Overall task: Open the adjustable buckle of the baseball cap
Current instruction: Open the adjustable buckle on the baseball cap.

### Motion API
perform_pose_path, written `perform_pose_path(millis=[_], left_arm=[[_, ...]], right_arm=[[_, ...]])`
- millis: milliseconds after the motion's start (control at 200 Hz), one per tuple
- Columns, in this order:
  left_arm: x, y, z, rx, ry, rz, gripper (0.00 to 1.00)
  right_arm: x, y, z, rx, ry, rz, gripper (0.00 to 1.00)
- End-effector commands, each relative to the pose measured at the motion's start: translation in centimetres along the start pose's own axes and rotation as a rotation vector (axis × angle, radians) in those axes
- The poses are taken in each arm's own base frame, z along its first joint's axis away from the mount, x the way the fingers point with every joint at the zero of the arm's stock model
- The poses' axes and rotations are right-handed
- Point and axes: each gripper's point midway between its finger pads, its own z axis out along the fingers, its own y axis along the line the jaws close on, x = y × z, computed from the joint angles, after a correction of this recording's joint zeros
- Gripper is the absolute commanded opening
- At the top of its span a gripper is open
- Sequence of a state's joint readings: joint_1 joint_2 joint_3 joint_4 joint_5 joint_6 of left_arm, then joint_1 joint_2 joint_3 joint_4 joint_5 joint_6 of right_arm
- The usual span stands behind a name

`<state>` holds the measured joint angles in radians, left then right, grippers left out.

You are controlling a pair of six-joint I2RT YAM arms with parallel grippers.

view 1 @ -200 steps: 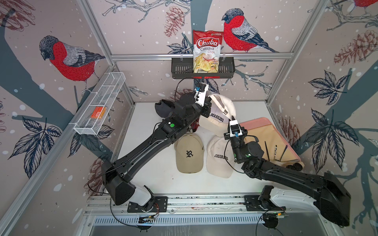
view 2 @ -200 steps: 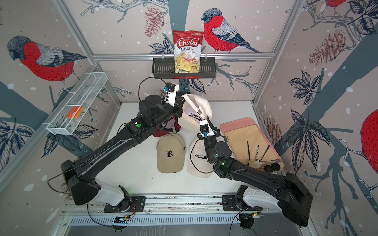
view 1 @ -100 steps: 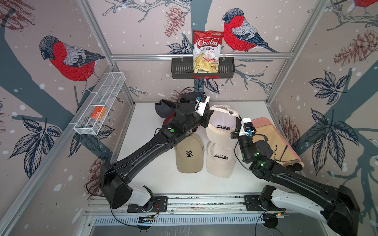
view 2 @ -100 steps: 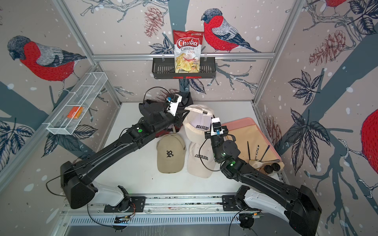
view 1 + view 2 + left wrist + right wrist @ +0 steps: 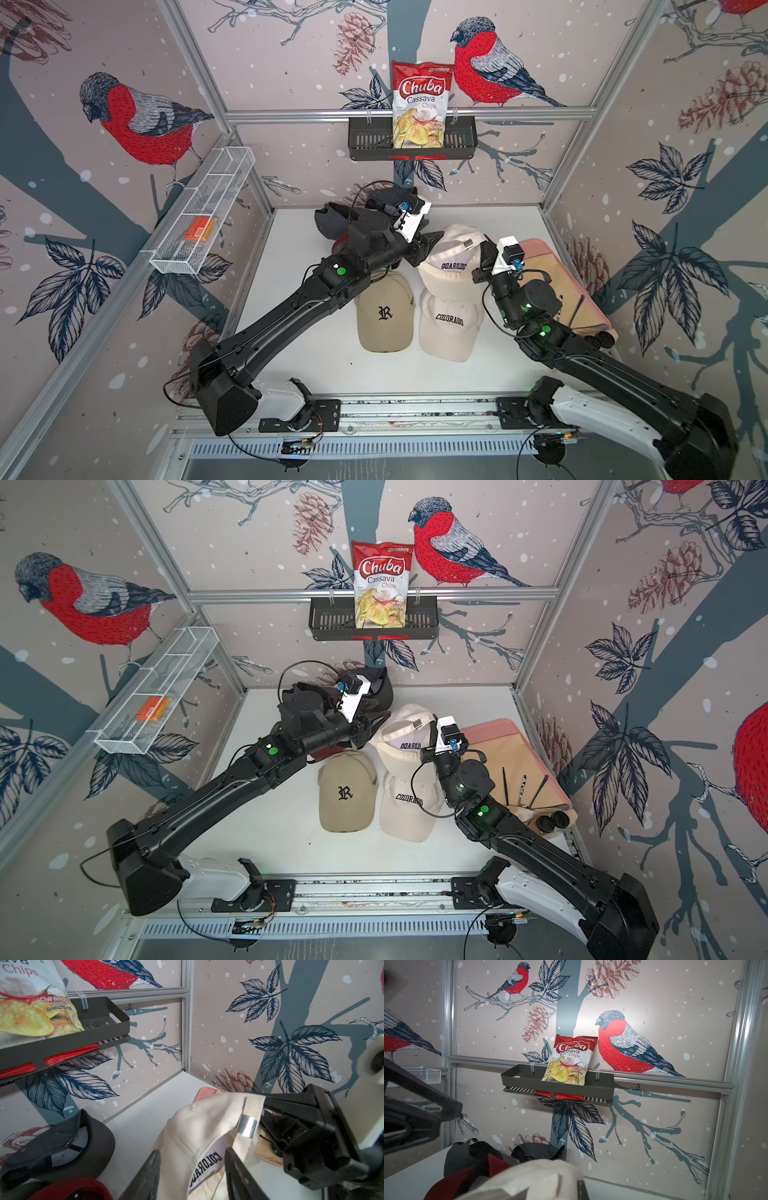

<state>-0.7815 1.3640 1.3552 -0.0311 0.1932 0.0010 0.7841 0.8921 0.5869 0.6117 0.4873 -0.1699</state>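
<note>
White table [image 5: 299,374]. On it: tan cap [image 5: 384,316] and flat cream cap [image 5: 451,328] side by side mid-table; black cap [image 5: 328,216] and red cap [image 5: 68,1188] together at the back; pink tray [image 5: 536,243] by the right wall.

Both top views are bright and sharp. Light falls from above, and the arms [image 5: 291,303] drop soft grey shadows on the white table [image 5: 291,249]. The frame bars [image 5: 519,111] look straight even near the edges of these views. In the left wrist view the silver buckle [image 5: 247,1126] shines with glare. In the right wrist view a bright patch glows on the back wall [image 5: 623,1001], and the pale blurry lump right by the lens is probably the cream cap [image 5: 533,1180].
</note>
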Motion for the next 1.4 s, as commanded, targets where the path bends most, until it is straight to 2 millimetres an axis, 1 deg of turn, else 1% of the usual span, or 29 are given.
perform_pose_path(millis=[0,100,255,375,470,645,836,1046,1101,1146,1296,1391], left_arm=[[-1.0,-1.4,0.4,0.063,0.001,0.043,0.50],[-1.8,-2.3,1.2,0.098,0.002,0.055,0.50],[-2.7,-4.2,3.1,0.175,-0.006,0.061,0.48],[-2.7,-5.9,4.7,0.229,0.004,0.069,0.46],[-1.9,-6.8,5.9,0.252,0.028,0.068,0.43],[-0.4,-7.1,7.0,0.268,0.065,0.042,0.39],[0.4,-6.9,7.1,0.259,0.077,0.025,0.39],[1.3,-7.3,7.0,0.281,0.084,-0.001,0.37],[1.5,-7.2,7.0,0.274,0.085,-0.005,0.34],[1.6,-7.0,7.0,0.268,0.086,-0.006,0.30],[1.3,-6.9,6.8,0.264,0.075,-0.005,0.14],[1.0,-6.9,6.6,0.264,0.067,-0.006,0.03]], right_arm=[[-0.7,0.3,-0.2,-0.026,-0.025,0.032,0.00],[-1.0,0.5,-0.4,-0.047,-0.033,0.036,0.00],[-0.9,0.7,-0.5,-0.062,-0.031,0.032,0.00],[-0.9,0.9,-0.5,-0.071,-0.025,0.033,0.00],[-1.1,1.0,-0.5,-0.079,-0.027,0.031,0.00],[-1.1,1.0,-0.5,-0.085,-0.026,0.030,0.00],[-1.3,0.9,-0.6,-0.081,-0.031,0.031,0.00],[-1.4,0.7,-0.7,-0.074,-0.034,0.030,0.00],[-1.5,0.6,-0.7,-0.069,-0.035,0.030,0.00],[-1.6,0.5,-0.8,-0.069,-0.038,0.032,0.00],[-1.4,0.2,-0.7,-0.061,-0.031,0.037,0.00],[-1.4,0.0,-0.7,-0.057,-0.031,0.047,0.00]])
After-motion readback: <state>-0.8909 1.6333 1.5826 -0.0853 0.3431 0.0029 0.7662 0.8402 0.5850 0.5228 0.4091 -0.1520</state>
